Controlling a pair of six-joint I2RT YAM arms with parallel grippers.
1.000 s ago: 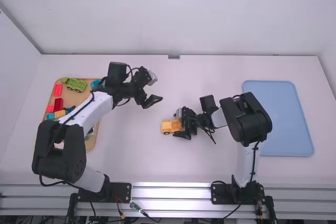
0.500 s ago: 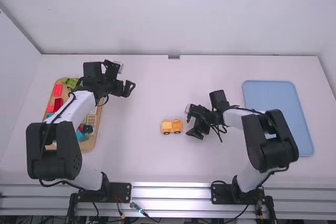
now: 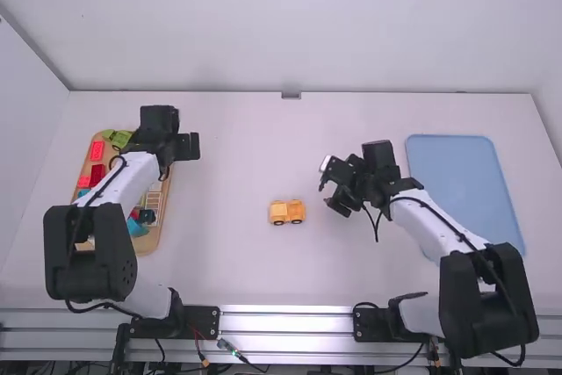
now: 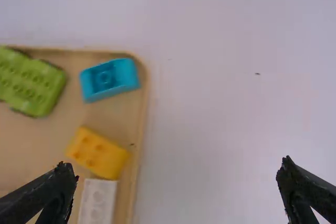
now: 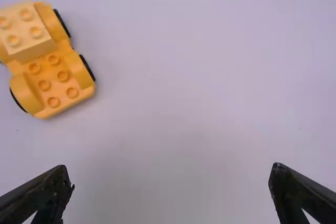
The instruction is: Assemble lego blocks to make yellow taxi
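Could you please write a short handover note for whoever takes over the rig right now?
Left gripper: open, holding nothing, by the inner edge of the wooden tray.
Right gripper: open and empty, above the table to the right of the yellow car base.
Parts: the car base stands mid-table on its wheels. In the tray are a loose yellow block and blocks of other colours.
Done: one paler block sits on one end of the base; the studs at the other end are bare.
Left: probably more blocks on the base, perhaps that loose yellow one.
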